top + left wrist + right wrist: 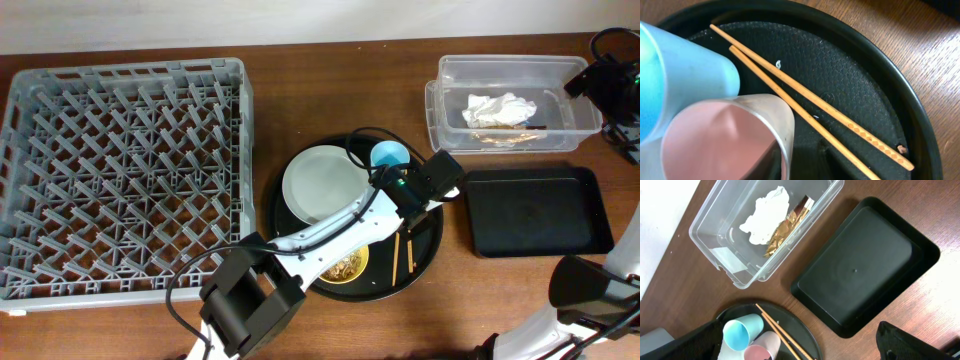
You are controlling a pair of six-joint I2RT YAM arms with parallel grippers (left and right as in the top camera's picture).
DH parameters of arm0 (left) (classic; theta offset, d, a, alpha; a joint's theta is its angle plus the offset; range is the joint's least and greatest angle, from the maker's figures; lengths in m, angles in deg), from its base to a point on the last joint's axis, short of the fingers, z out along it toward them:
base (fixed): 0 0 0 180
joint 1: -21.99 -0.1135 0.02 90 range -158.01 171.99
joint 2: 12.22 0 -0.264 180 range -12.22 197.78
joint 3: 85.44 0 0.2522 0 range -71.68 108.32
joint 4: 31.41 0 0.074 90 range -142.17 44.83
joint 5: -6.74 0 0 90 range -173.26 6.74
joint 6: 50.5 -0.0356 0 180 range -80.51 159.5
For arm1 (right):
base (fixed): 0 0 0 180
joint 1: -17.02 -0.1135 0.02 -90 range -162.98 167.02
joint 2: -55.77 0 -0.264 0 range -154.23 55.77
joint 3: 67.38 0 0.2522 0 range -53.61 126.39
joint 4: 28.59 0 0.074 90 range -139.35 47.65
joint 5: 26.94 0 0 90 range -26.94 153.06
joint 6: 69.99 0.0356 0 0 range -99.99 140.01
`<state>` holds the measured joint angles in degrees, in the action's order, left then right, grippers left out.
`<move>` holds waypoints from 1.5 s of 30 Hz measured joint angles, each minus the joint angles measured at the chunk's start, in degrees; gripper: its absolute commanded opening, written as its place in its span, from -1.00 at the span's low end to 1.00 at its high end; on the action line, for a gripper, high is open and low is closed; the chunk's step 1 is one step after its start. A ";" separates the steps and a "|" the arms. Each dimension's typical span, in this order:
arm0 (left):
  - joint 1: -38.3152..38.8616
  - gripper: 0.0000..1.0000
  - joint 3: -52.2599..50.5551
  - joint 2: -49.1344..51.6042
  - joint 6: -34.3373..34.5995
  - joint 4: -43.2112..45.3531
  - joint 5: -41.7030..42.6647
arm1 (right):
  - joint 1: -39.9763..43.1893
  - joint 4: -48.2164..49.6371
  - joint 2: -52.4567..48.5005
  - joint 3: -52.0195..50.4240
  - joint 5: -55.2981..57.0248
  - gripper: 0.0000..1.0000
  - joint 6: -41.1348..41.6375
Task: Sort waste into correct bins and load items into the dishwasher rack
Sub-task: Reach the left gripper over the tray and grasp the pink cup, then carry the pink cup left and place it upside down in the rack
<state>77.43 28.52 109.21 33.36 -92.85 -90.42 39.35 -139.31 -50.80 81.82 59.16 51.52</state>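
My left gripper (420, 195) hangs over the large round black tray (432, 245). It is closing on the rim of the small pink cup (720, 140), which lies next to the light-blue cup (675, 70). Two wooden chopsticks (810, 100) lie side by side on the tray beside the cups. The grey plate (320, 185) and the yellow bowl (345, 268), with beige scraps in it, are on the same tray. My right gripper (600, 80) is open and empty, high above the clear tub (715, 215). The tub holds the white napkin (765, 215) and a golden-brown scrap (782, 230).
The grey dishwasher rack (130, 70) fills the left of the table, with nothing in it. The shallow black rectangular tray (540, 210) lies right of the round tray, below the tub, with nothing in it. A small crumb (901, 148) lies by the chopstick tips.
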 measured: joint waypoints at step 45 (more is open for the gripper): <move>-26.53 -1.00 28.96 -9.92 14.08 -24.85 11.87 | 0.00 0.02 0.00 0.00 0.02 0.97 0.00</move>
<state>50.89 57.48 99.29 47.44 -117.70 -78.55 39.35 -139.29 -50.80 81.82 59.18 51.52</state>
